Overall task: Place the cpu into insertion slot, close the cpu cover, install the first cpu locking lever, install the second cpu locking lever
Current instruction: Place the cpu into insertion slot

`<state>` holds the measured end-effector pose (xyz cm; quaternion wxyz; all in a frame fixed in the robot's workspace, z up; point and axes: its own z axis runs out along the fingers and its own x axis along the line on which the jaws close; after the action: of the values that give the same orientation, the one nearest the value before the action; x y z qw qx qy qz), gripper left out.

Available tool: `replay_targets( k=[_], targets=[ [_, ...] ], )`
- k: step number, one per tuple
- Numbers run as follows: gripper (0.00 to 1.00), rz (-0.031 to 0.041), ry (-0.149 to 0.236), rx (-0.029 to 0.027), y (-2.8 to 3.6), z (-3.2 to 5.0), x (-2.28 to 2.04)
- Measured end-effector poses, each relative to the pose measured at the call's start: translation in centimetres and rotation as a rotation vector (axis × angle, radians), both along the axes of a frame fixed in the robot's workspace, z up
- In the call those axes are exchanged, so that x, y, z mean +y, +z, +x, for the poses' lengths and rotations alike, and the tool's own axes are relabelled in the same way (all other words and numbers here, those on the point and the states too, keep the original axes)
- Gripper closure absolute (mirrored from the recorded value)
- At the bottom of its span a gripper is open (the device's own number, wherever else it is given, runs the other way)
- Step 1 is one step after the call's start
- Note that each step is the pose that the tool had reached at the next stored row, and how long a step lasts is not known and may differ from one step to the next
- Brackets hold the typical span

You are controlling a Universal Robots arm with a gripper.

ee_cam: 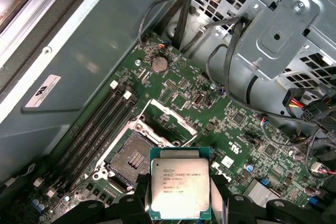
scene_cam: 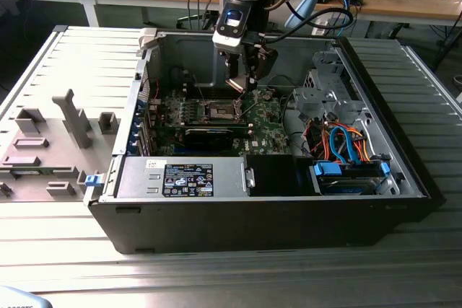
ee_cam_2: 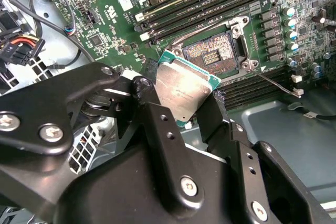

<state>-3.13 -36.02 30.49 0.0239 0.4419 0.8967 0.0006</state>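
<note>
My pincer point(ee_cam_2: 181, 109) is clenched on the cpu point(ee_cam_2: 185, 85), gripping two opposite edges; the open slot point(ee_cam_2: 216, 53) lies just below, not touching it

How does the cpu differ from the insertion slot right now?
The cpu is gripped in the hand, off the board; the insertion slot sits fixed in the green motherboard, empty. The cpu's top is dull silver; the slot's centre is dark. Both are square and similar in footprint.
</note>
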Motion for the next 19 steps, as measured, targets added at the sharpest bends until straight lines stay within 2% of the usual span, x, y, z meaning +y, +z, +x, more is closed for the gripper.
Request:
replay_targets(
  k=[19],
  targets=[
    [0.45,-0.0001,-0.015,0.0,-0.09,0.0,0.0]
  ],
)
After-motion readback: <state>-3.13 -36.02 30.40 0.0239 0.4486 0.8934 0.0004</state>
